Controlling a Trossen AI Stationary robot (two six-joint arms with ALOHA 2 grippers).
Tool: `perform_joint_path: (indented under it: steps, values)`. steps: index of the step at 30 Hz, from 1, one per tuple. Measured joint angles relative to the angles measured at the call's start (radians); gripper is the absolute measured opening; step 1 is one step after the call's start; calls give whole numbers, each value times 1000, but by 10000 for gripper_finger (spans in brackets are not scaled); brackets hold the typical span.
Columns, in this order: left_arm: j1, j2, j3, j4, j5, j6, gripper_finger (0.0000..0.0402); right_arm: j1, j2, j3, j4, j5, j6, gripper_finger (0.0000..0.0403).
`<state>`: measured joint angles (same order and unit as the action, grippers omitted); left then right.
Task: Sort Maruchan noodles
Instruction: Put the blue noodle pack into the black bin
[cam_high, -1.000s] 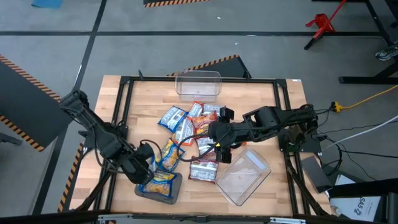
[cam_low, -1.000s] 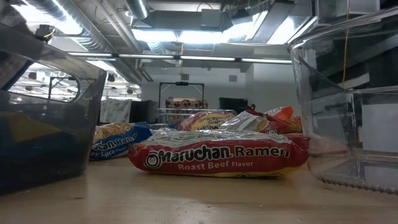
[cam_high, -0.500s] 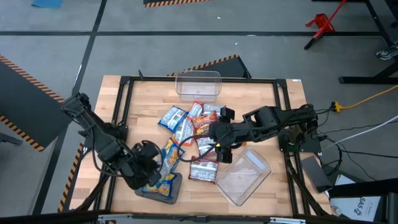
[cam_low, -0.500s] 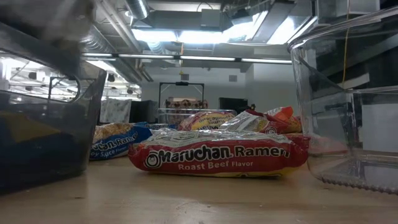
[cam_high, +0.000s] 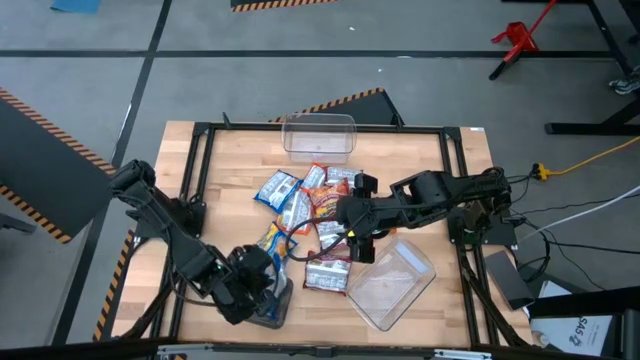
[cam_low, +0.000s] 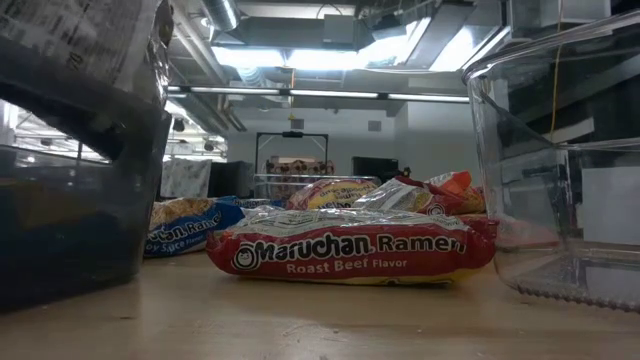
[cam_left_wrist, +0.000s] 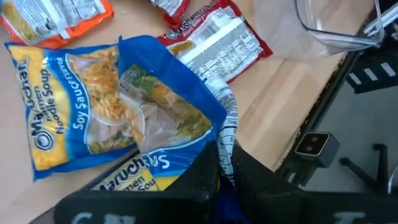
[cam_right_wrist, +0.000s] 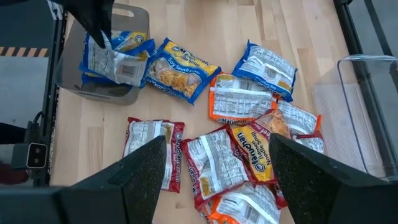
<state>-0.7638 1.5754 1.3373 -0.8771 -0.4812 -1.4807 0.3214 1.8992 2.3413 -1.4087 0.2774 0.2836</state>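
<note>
My left gripper (cam_high: 262, 283) is shut on a blue noodle packet (cam_right_wrist: 115, 59) and holds it over the grey tray (cam_right_wrist: 121, 93) at the table's near left. At least one blue-and-yellow packet (cam_left_wrist: 130, 177) lies in the tray. One more blue-and-yellow packet (cam_right_wrist: 180, 68) lies flat on the table beside the tray. Several red, orange and blue packets (cam_high: 315, 205) lie in a loose pile at mid-table. My right gripper (cam_high: 355, 240) hovers open above that pile and touches nothing. My left gripper pinches the blue packet's crimped silvery end (cam_left_wrist: 226, 134) between its two fingers. The fingers (cam_right_wrist: 99, 31) slant down from above. The packet hangs below and ahead of them over the tray; whether its lower edge rests on the packets in the tray, I cannot tell.
A clear tub (cam_high: 318, 135) stands at the far edge, another (cam_high: 390, 285) at the near right. A red Roast Beef packet (cam_low: 350, 255) lies between the tray (cam_low: 70, 220) and the near tub (cam_low: 560, 180). A black frame (cam_high: 195, 180) rims the table.
My left gripper, still shut on the blue packet, has gone toward the table's right and near edges, to above the grey tray, turning as it went. The packet has come into sight at the top left of the low view, above the tray.
</note>
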Motion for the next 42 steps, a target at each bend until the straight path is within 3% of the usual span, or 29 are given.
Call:
perform_joint_path:
  steps: [10,14,23,27,42]
  values:
    - [-59,0,0,6,-11,-103,11,0,0,0,-5,0,-1,269]
    - [-63,4,0,38,-51,-106,11,0,0,0,-4,1,-1,269]
    - [-86,1,0,49,2,-98,11,0,0,0,-4,2,-2,269]
    - [-101,1,0,52,-45,-108,11,0,0,0,-3,7,-2,269]
    - [-141,6,69,33,-79,18,11,0,1,0,0,26,-2,269]
